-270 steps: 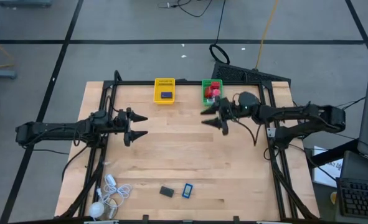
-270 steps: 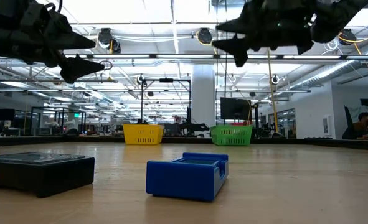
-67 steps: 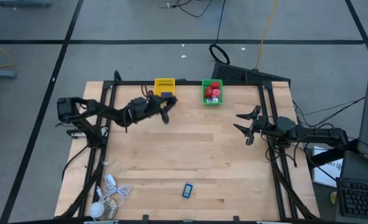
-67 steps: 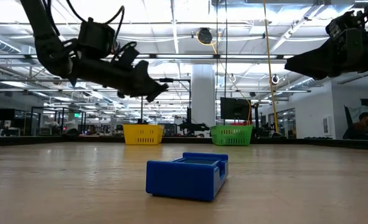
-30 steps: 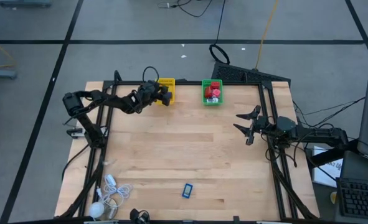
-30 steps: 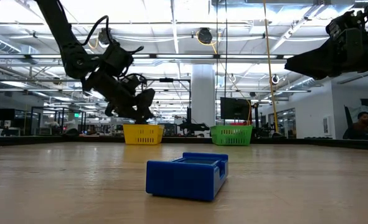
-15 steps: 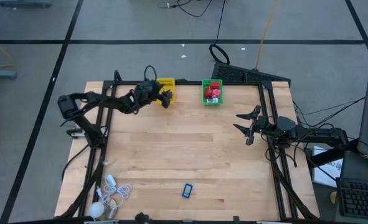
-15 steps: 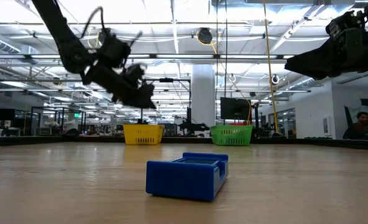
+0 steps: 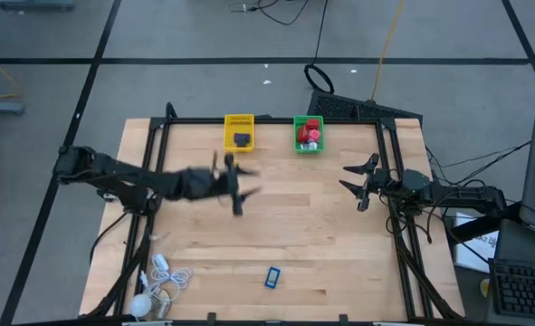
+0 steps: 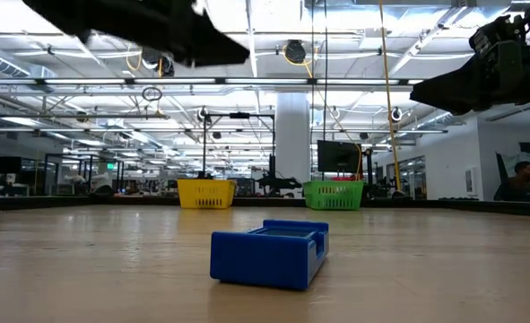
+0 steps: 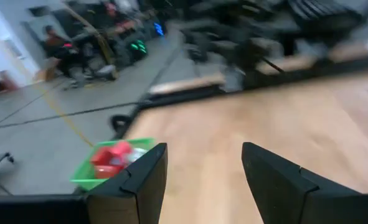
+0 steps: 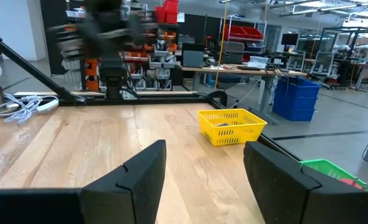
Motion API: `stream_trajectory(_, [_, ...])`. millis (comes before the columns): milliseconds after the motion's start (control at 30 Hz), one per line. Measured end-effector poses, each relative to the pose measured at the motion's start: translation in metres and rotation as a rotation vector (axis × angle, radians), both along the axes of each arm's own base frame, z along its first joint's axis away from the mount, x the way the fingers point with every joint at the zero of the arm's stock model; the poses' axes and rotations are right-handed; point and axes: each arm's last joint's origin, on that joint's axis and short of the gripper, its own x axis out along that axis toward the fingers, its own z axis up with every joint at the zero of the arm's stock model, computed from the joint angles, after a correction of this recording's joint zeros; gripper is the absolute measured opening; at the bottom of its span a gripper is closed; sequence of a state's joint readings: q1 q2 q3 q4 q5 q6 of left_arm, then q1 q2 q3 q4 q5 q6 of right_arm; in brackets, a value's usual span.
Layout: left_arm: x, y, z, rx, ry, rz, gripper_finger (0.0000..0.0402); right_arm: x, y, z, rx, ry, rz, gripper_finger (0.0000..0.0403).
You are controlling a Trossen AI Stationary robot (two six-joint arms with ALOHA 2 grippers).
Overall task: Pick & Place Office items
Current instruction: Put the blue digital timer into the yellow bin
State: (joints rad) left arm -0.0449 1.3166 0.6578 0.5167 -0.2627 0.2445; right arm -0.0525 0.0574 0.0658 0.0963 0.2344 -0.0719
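Observation:
My left gripper hangs open over the middle of the table and holds nothing; its wrist view looks toward the green basket. My right gripper waits open above the table's right edge. A blue blocky piece lies flat near the near edge. The yellow basket stands at the far edge with a dark piece inside. The green basket beside it holds red pieces.
A white coiled cable with a round ball lies at the near left corner. A black frame runs around the table. The wood between the baskets and the blue piece is bare. People sit in the room beyond.
My left gripper has swung quickly away from the yellow basket at the far edge, toward the middle of the table and the near edge; it shows blurred now. The right arm has drawn back toward the table's right edge and lowered; the blue piece has kept still.

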Motion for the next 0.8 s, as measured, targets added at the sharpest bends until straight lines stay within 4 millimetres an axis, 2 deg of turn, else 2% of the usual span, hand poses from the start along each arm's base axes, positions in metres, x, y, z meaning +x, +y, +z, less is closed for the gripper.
stream_trajectory(200, [0.014, -0.086, 0.01, 0.082, 0.253, 0.054, 0.0213, 0.0, 0.0, 0.0, 0.0, 0.0, 0.0, 0.0208])
stream_trajectory(367, [0.037, -0.137, 0.017, -0.011, 0.373, 0.043, 0.0252, 0.0, 0.0, 0.0, 0.0, 0.0, 0.0, 0.0205])
stream_trajectory(567, [0.07, -0.175, 0.005, -0.285, 0.55, -0.087, 0.0316, 0.0, 0.0, 0.0, 0.0, -0.001, 0.0, 0.0207])
stream_trajectory(667, [0.081, -0.191, -0.014, -0.417, 0.612, -0.109, 0.0331, 0.0, 0.0, 0.0, 0.0, -0.001, 0.0, 0.0207])
stream_trajectory(800, [0.091, -0.203, -0.045, -0.549, 0.645, -0.026, 0.0335, 0.0, 0.0, 0.0, 0.0, -0.001, 0.0, 0.0204])
